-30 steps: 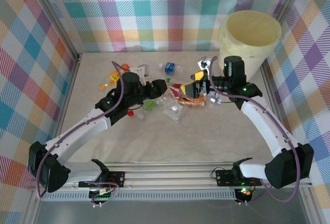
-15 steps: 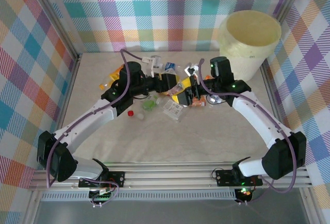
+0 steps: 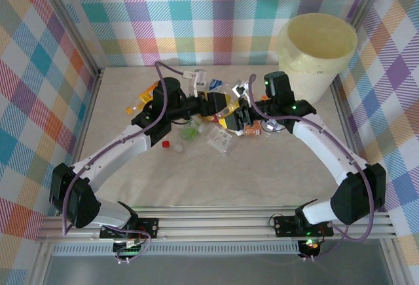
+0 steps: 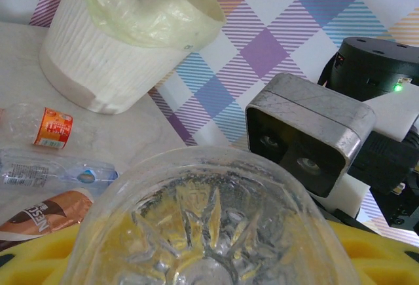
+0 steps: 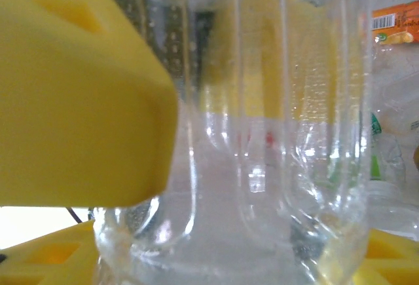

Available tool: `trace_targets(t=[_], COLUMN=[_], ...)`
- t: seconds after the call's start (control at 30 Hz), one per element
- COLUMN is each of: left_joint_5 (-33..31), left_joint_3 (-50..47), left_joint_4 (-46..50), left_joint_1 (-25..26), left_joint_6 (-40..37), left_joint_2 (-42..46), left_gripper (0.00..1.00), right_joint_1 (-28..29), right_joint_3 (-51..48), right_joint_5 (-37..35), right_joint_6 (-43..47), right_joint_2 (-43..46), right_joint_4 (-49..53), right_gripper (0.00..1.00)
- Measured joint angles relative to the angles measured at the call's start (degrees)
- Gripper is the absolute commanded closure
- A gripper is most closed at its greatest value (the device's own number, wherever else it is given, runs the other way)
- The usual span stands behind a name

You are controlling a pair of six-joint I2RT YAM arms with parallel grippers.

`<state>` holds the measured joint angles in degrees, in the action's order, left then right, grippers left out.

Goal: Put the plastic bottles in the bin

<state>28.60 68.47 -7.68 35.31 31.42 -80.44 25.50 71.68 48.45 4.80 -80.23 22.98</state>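
A clear plastic bottle (image 4: 209,226) is held base-first between the yellow fingers of my left gripper (image 3: 219,106), which is shut on it. My right gripper (image 3: 237,111) meets it from the other side above the middle of the table. In the right wrist view, that gripper (image 5: 262,187) has the same clear bottle (image 5: 262,134) between its yellow pads (image 5: 78,88), still closing on the bottle's wall. The cream-yellow bin (image 3: 308,78) stands at the far right, and its ribbed wall (image 4: 111,56) shows in the left wrist view.
Several more bottles lie under and around the grippers: an orange one (image 3: 141,101) at the left, a crushed clear one (image 3: 219,139), and an orange-labelled one (image 4: 46,124). A loose red cap (image 3: 165,145) lies nearby. Plaid walls enclose the table.
My left arm carried the clear bottle up and to the right. My right arm swung left to meet it, and its jaws narrowed from wide open onto the bottle.
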Motion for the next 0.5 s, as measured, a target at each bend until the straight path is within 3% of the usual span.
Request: trace_targets(t=[0.2,0.5], left_joint_5=[-0.09,-1.64], left_joint_3=[0.00,5.01], left_joint_4=[-0.04,6.29], left_joint_1=[0.00,-0.42], left_joint_6=[-0.22,-0.66], left_joint_2=[-0.59,-1.57], left_gripper=[0.50,0.12], right_joint_1=[0.04,0.02], right_joint_3=[0.33,1.09], right_joint_5=[-1.60,-5.29], right_joint_6=[0.39,1.99], right_joint_2=[0.00,0.02], right_joint_4=[1.29,1.97], right_gripper=[0.54,0.62])
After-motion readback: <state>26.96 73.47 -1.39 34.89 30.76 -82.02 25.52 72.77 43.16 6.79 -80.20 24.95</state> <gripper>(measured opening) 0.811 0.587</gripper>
